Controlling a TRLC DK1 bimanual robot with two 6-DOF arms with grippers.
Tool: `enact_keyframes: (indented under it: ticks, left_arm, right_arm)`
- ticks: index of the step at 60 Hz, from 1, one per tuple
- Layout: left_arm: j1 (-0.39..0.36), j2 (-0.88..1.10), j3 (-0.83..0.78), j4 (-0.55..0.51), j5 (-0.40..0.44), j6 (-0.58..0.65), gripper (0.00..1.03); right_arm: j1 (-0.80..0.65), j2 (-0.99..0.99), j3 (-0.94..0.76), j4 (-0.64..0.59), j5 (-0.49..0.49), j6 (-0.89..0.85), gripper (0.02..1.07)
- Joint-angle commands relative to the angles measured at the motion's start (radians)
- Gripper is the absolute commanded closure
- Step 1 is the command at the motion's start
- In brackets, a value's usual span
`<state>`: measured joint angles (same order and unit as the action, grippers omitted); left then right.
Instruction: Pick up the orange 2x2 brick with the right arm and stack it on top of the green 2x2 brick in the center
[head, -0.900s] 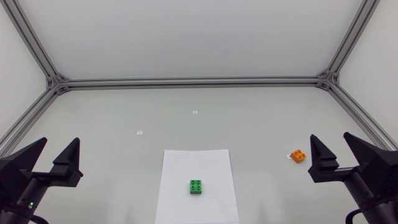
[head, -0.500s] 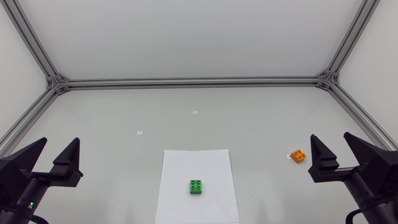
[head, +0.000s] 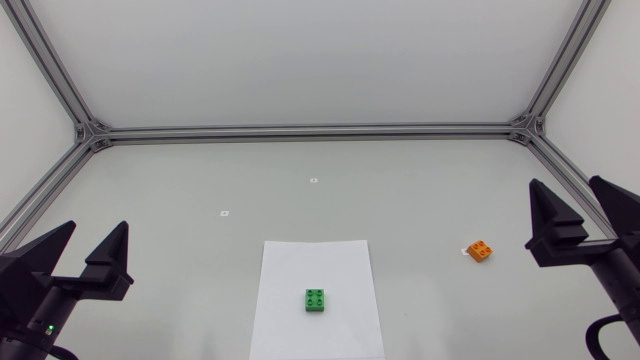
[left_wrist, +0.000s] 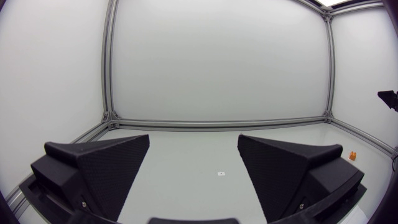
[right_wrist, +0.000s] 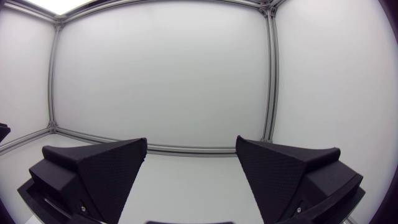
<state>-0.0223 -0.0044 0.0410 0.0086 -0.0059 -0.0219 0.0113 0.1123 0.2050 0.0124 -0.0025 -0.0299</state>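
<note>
— On the table's (head: 400, 200) right half, the orange brick (head: 480, 250) sits flat, studs up, near the right gripper (head: 565, 184), fingers (head: 548, 225) spread, holding nothing
— Then straddle its smooth, hard plastic sides squarely, wedge tips low; the green brick (head: 316, 300) lies on the white paper sheet (head: 300, 262), centre

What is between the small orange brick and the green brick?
Head view: a tiny white mark beside the orange 2x2 brick, bare grey table, then the white paper sheet under the green 2x2 brick.
</note>
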Motion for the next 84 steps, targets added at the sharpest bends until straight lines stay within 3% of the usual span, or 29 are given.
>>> enact_keyframes:
  ticks: [1, 20, 26, 36, 50, 66, 75, 84]
  left_arm:
    - [0.004, -0.008, -0.041, -0.013, 0.004, 0.013, 0.04]
    - [0.002, -0.008, -0.041, -0.013, 0.004, 0.013, 0.04]
    - [0.004, -0.008, -0.041, -0.013, 0.004, 0.013, 0.04]
    - [0.004, -0.008, -0.041, -0.015, 0.004, 0.013, 0.04]
    - [0.004, -0.008, -0.041, -0.015, 0.004, 0.013, 0.04]
    - [0.004, -0.008, -0.041, -0.015, 0.004, 0.013, 0.04]
    - [0.002, -0.008, -0.041, -0.013, 0.004, 0.013, 0.04]
    - [0.004, -0.008, -0.041, -0.013, 0.004, 0.013, 0.04]
  right_arm:
    - [-0.004, 0.102, 0.082, 0.015, -0.002, -0.007, 0.05]
    - [-0.063, 0.441, 0.327, -0.02, -0.005, -0.007, 0.05]
    - [-0.108, 0.524, 0.39, -0.054, -0.051, -0.007, 0.06]
    - [-0.203, 0.713, 0.519, -0.178, -0.152, 0.002, 0.06]
    - [-0.223, 0.926, 0.672, -0.368, -0.188, -0.013, 0.06]
    - [-0.223, 1.093, 0.764, -0.519, -0.238, -0.192, 0.06]
    - [-0.221, 1.204, 0.85, -0.68, -0.238, -0.453, 0.06]
    - [-0.226, 1.294, 0.895, -0.73, -0.225, -0.541, 0.06]
